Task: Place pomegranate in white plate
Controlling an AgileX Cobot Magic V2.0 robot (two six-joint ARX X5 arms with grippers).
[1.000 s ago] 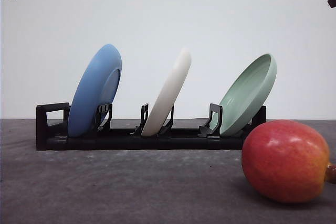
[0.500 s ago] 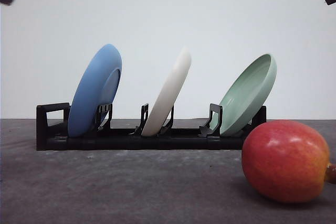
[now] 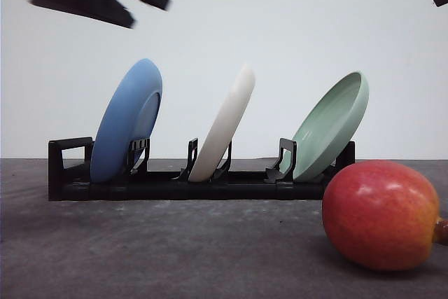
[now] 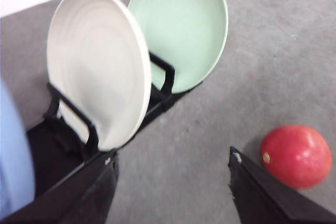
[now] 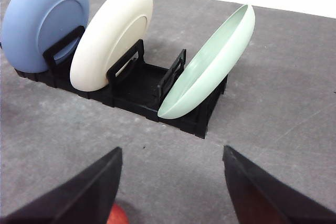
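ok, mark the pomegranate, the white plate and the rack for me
pomegranate [image 3: 380,213], front view, middle of its red skin
white plate [image 3: 227,125], front view, edge-on rim
black rack [image 3: 175,187], front view, front rail

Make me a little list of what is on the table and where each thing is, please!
rack: black rack on the grey table
plates: blue plate, white plate, green plate, all leaning in the rack
fruit: pomegranate lying on the table, in front of the green plate's end
left pincer: open, holding nothing
right pincer: open, holding nothing
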